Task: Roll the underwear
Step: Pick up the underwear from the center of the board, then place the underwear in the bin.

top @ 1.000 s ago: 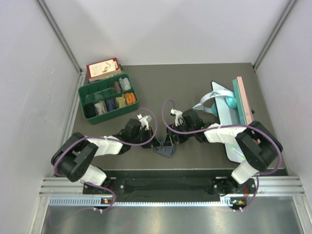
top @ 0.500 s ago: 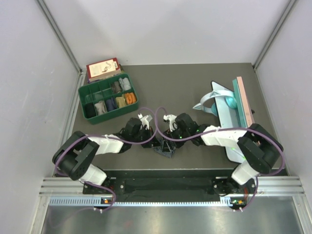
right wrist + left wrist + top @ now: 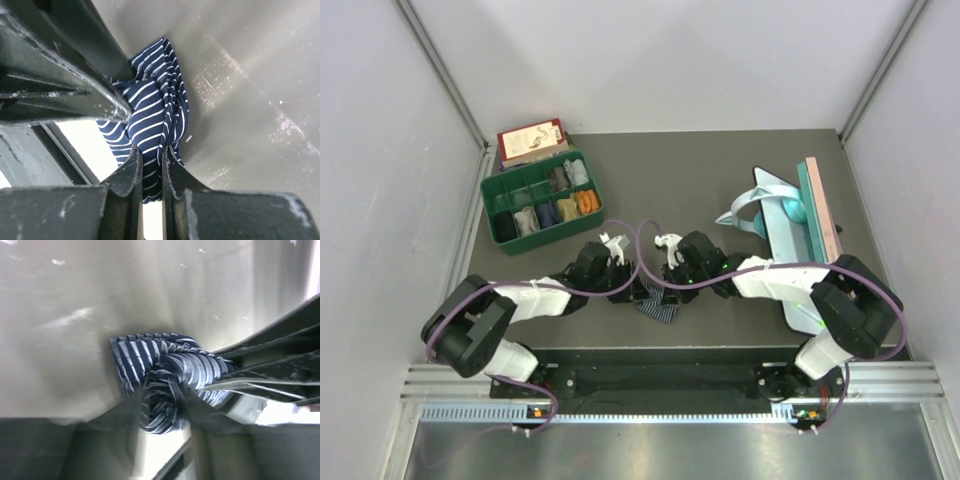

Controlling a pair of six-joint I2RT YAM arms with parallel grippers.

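We see the navy, white-striped underwear (image 3: 657, 311) bunched in a twisted wad on the dark surface (image 3: 670, 180), near its front edge and between the two arms. The left claw (image 3: 636, 293) and right claw (image 3: 667, 292) meet over it and cover part of it from above. In the right wrist view our right claw (image 3: 150, 172) is closed, pinching a fold of the cloth (image 3: 155, 117). The left wrist view is blurred, but our left claw (image 3: 165, 412) seems clamped on the wad (image 3: 160, 372) too. A green tray (image 3: 550, 234) of small rolled items, a red box (image 3: 530, 140) and a teal stand (image 3: 785, 215) sit well apart.
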